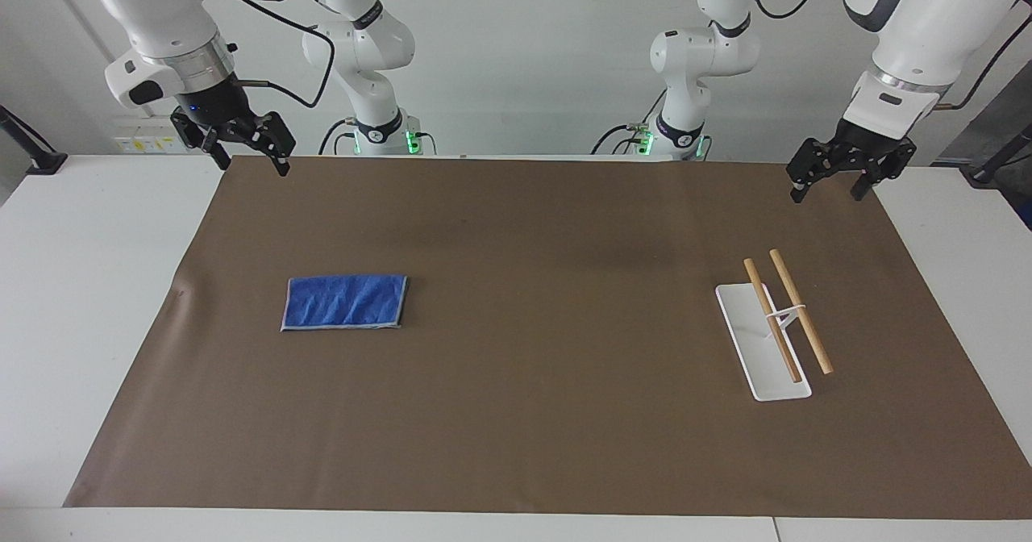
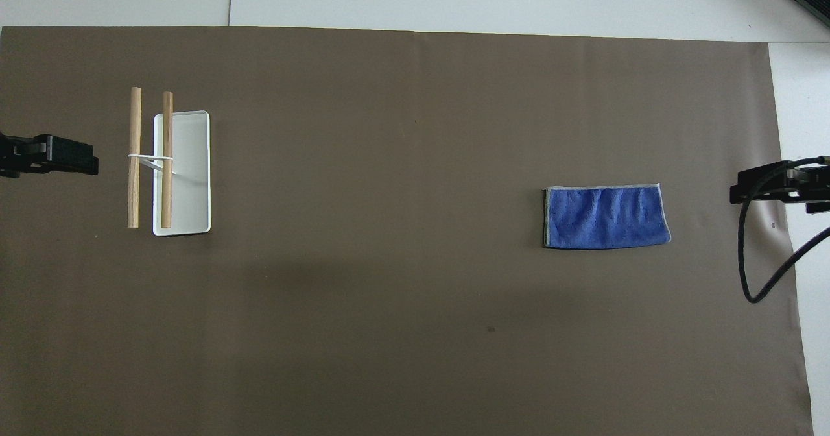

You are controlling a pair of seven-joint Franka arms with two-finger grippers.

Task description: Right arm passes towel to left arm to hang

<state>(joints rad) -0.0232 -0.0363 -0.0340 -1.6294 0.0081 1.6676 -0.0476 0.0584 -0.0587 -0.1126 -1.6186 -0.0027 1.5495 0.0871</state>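
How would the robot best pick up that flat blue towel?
Probably from straight above, pinching up the folded towel near a short hemmed edge. It lies flat on the brown mat, offering no side to slide under. The right gripper, hanging over that end's mat edge, seems best placed.

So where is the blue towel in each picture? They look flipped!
Facing view: the towel lies flat on the brown mat, left of the picture's middle, toward the right arm's end of the table.
Overhead view: the same towel lies right of the picture's middle, on the mat.
Shared landmark: the white rack with two wooden bars stands at the left arm's end, so it shows on the side away from the towel in both.
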